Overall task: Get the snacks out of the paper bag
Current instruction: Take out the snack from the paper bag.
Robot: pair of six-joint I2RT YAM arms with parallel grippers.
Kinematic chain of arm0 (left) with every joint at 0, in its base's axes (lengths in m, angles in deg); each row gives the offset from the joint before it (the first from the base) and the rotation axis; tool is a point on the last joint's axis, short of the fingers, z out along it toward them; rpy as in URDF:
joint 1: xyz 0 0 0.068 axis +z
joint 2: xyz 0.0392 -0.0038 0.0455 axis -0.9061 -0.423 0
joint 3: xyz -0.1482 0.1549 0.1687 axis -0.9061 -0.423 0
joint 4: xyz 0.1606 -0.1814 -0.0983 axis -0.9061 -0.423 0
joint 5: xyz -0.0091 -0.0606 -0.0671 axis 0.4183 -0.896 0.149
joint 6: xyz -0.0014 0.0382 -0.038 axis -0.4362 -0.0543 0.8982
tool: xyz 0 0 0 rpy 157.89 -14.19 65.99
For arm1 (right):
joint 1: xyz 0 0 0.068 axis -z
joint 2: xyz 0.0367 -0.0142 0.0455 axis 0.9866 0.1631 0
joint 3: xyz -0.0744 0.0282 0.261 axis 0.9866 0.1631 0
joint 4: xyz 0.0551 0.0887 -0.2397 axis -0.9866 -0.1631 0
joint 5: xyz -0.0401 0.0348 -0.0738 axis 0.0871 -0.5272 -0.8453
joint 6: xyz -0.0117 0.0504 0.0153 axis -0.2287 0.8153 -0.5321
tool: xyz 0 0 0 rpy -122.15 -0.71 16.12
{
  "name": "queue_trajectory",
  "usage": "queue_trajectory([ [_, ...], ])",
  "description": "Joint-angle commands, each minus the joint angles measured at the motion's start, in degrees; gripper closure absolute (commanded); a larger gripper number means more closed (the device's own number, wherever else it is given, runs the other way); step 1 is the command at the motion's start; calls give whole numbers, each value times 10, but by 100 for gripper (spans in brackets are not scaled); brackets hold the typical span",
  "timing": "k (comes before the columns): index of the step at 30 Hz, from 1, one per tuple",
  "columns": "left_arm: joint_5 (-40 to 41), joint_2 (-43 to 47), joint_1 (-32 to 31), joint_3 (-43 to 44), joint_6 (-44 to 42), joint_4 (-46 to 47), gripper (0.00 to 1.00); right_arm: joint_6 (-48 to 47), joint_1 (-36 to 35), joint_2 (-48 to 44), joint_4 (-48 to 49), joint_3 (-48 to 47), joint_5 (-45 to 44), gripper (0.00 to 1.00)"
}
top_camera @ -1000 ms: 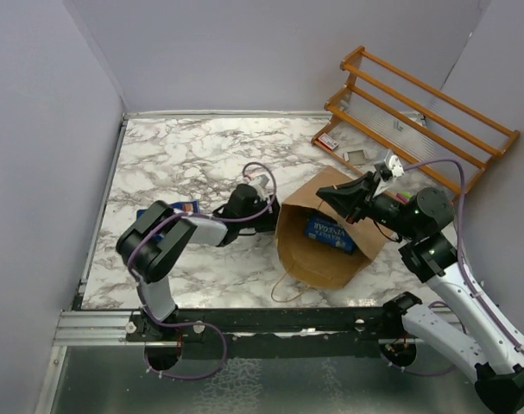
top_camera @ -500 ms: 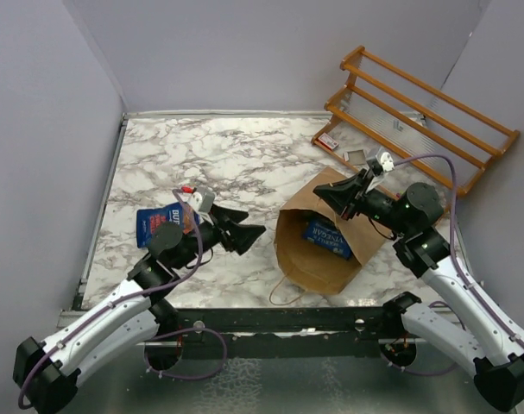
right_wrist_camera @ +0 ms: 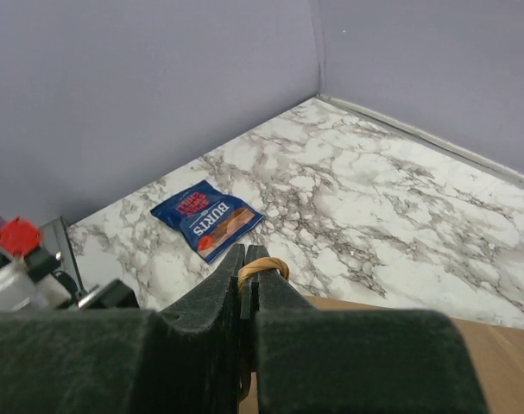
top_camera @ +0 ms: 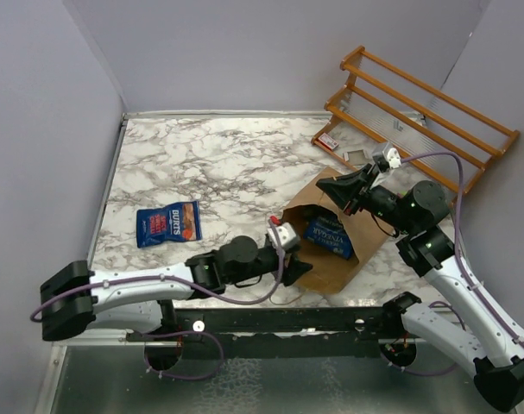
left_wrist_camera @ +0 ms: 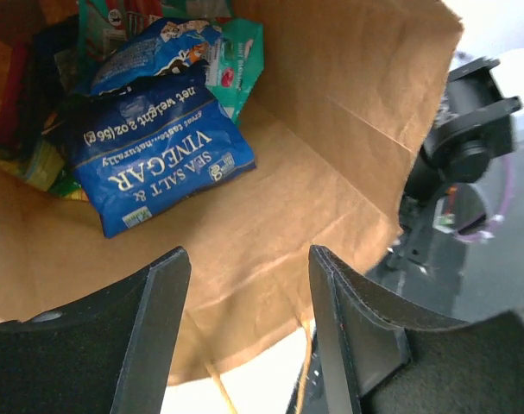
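The brown paper bag (top_camera: 335,263) lies on the marble table with its mouth facing my left arm. My right gripper (top_camera: 332,195) is shut on the bag's twisted handle (right_wrist_camera: 263,268) and holds the upper edge up. My left gripper (top_camera: 298,269) is at the bag's mouth, open, with nothing between its fingers (left_wrist_camera: 162,319). Inside, a blue sea salt and vinegar packet (left_wrist_camera: 158,164) lies on the bag's lower wall, with more snacks (left_wrist_camera: 171,43) behind it, blue and green. One blue packet (top_camera: 168,223) lies flat on the table at the left.
A wooden slatted rack (top_camera: 417,112) leans at the back right, with small items (top_camera: 329,142) at its foot. Grey walls close the table on the left, back and right. The second bag handle (top_camera: 286,293) trails near the front edge.
My left arm has swung from beside the blue packet on the table to the bag's mouth, stretched low. The packet stays on the table. My right gripper keeps its hold.
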Motion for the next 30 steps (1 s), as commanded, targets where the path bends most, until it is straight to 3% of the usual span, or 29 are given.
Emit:
queue_trajectory([
  [1,154,-99,-55,49,-96,62,41,-4,-1,-8,6,-19,-17,98],
  [10,214,-296,-63,127,-215,148,39,-6,-1,-15,-2,-31,-16,98],
  [20,234,-404,-22,155,-294,227,21,-6,-1,-21,-8,-30,-14,98],
  [28,145,-443,17,184,-277,209,14,-10,-1,-22,-10,-33,-12,98],
  [30,112,-444,25,185,-266,206,5,-12,-1,-24,-13,-33,-12,98],
])
